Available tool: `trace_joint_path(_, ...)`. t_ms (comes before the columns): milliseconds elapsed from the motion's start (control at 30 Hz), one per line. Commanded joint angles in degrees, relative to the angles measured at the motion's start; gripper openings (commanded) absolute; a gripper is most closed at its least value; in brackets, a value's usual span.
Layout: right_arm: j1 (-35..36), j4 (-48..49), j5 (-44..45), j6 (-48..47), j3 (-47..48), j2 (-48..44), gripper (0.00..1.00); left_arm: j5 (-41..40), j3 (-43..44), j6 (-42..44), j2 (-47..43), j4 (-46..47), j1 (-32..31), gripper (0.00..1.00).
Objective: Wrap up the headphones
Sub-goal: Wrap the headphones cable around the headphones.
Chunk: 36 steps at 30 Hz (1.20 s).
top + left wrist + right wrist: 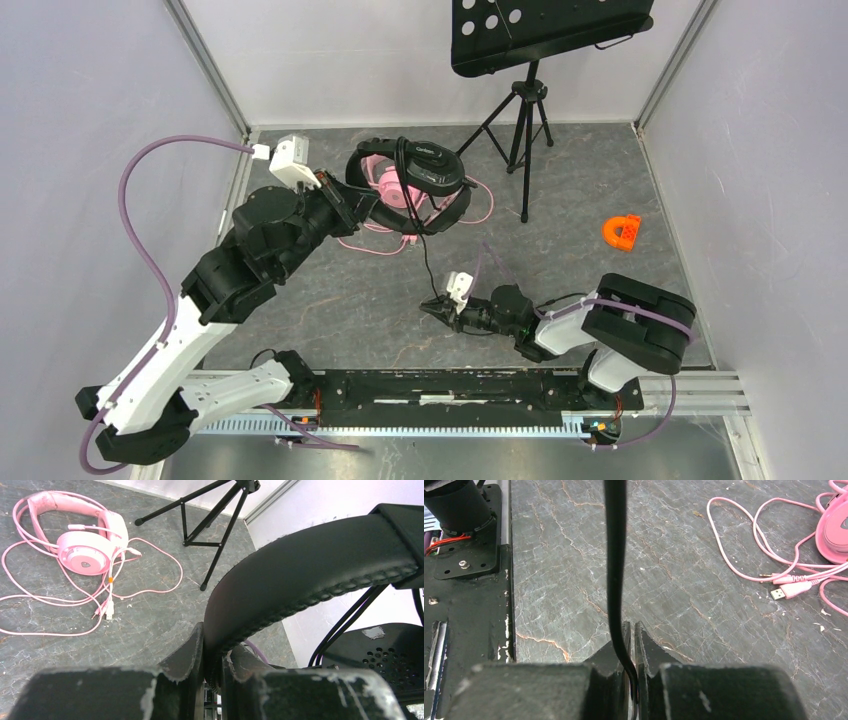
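The black headset hangs above the floor, its padded headband clamped in my left gripper, which is shut on it. Its thin black cable runs down to my right gripper, which is shut on the cable low over the floor. The pink headset lies flat on the floor beyond the black one, its long pink cable loose in loops around it. The pink cable's plugs show in the right wrist view.
A black tripod music stand stands at the back, one leg near the pink cable. A small orange plastic piece lies at the right. Walls close in on both sides. The black rail with the arm bases runs along the near edge.
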Motion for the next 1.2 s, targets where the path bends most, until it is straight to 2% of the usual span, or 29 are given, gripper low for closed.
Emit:
trace_joint_path(0,0.13,8.16,-1.23,-1.56,-0.87,1.78,0.09,1.37,3.16,-2.24,-0.40,4.14,0.06,0.02)
trace_joint_path(100,0.11,8.93,-1.05,-2.04,-1.27,2.71,0.00,2.20,3.06,-2.42,-0.97,3.38,0.12,0.02)
trace_joint_path(567,-1.47,15.84,1.80,-0.73,-7.32,0.41,0.00,-3.25,6.69,2.38,-3.67,-1.70,0.14,0.02)
trace_joint_path(767,-1.44,16.15,1.97,-1.28,-8.24,0.11,0.00,-10.40,8.20,6.95,-2.60,-2.48,0.13,0.02)
trace_joint_path(867,-1.49,16.22,1.52,-1.51,-8.11,0.63,0.00,-11.11,8.31,7.21,-2.22,-2.53,0.14,0.02)
trace_joint_path(1000,-1.80,16.95,2.21,-1.56,-8.62,0.37,0.00,-6.50,7.82,6.50,-2.51,-3.03,0.14,0.02)
trace_joint_path(1167,-7.91,21.72,-0.19,4.78,-10.73,-1.22,0.00,10.05,8.22,12.69,-2.86,-8.27,0.14,0.02)
